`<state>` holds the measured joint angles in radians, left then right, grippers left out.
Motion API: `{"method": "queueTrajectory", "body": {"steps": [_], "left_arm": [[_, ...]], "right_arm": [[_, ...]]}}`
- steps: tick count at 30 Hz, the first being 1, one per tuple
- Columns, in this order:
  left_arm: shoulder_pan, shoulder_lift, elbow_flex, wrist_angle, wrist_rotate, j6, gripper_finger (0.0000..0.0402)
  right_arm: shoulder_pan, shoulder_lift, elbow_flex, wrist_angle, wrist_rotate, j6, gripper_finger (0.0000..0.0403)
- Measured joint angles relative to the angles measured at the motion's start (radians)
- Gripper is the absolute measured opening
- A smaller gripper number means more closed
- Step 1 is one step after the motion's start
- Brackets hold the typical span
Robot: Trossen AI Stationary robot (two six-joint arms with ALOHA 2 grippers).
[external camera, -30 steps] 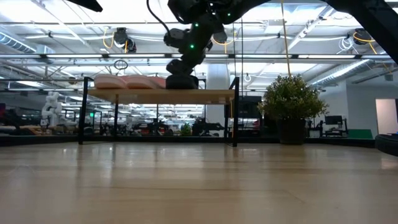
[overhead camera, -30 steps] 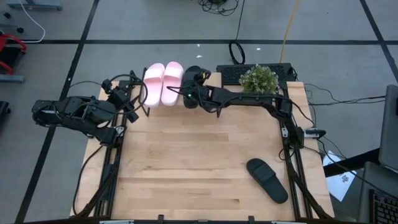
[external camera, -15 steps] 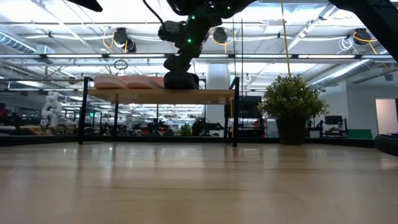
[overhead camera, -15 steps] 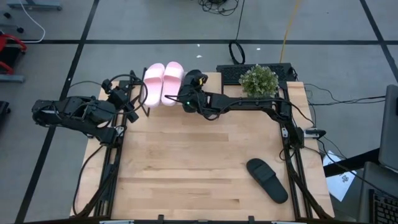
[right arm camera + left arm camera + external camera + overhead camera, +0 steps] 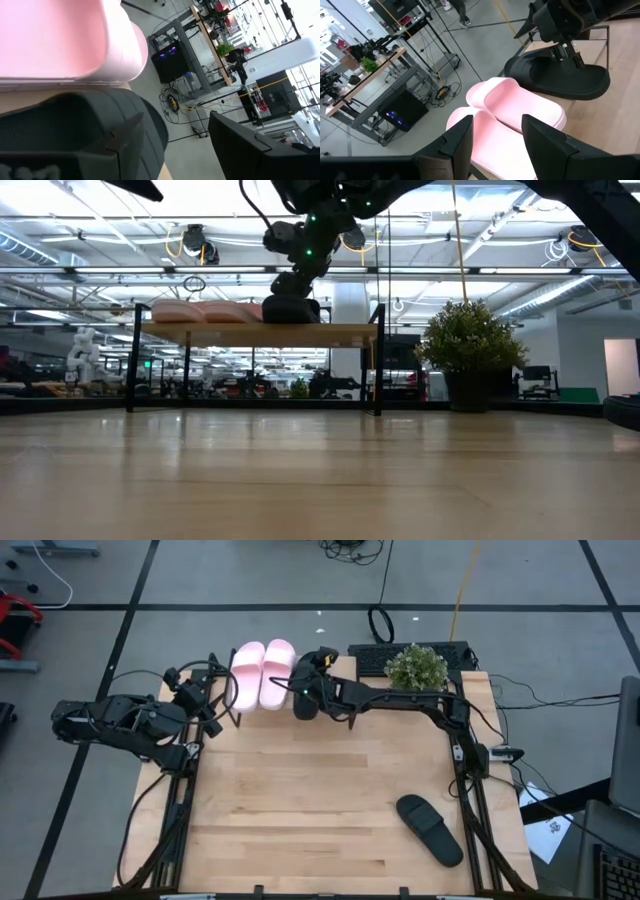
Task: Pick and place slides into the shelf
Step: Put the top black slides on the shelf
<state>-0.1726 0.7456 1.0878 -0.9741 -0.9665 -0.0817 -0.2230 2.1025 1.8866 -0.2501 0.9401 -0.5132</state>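
- Right end effector (image 5: 312, 680), fingers apart, sits over the black slide (image 5: 291, 309) on the shelf (image 5: 260, 333).
- Lift straight up, avoiding the pink slides (image 5: 262, 673).
- Left end effector (image 5: 200, 698) waits apart.

two matte black jointed robot arms with loose black cables looped along them. a small green light glows just behind the right pincer (image 5: 306, 698); the left pincer (image 5: 492, 135) has broad, flat black fingers.

no text, label, brand, number or sign can be read in any of the views. the slides, the shelf and the arms show no legible marking, and the room beyond the surface has none that can be made out.
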Motion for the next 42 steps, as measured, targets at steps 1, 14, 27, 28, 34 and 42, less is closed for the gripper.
{"method": "queueTrajectory", "body": {"steps": [1,14,27,28,34,42], "left_arm": [[0.000,0.000,0.000,-0.004,0.000,-0.002,0.0175],[0.000,0.000,0.000,-0.014,0.000,-0.009,0.0175],[0.000,0.000,0.000,-0.018,0.000,-0.010,0.0175],[0.000,0.000,0.000,-0.018,0.000,-0.010,0.0175],[0.000,0.000,0.000,-0.018,0.000,-0.010,0.0175],[0.000,0.000,0.000,-0.018,-0.001,-0.011,0.0175]], "right_arm": [[0.000,0.000,0.000,0.000,0.000,-0.006,0.0211],[-0.014,0.000,0.000,0.107,-0.002,-0.120,0.0211],[-0.046,0.000,0.000,0.112,-0.058,-0.131,0.0210],[-0.046,0.000,0.000,0.112,-0.059,-0.131,0.0210],[-0.053,0.000,0.000,0.112,-0.056,-0.148,0.0210],[-0.071,0.000,0.000,0.129,-0.056,-0.157,0.0210]]}}
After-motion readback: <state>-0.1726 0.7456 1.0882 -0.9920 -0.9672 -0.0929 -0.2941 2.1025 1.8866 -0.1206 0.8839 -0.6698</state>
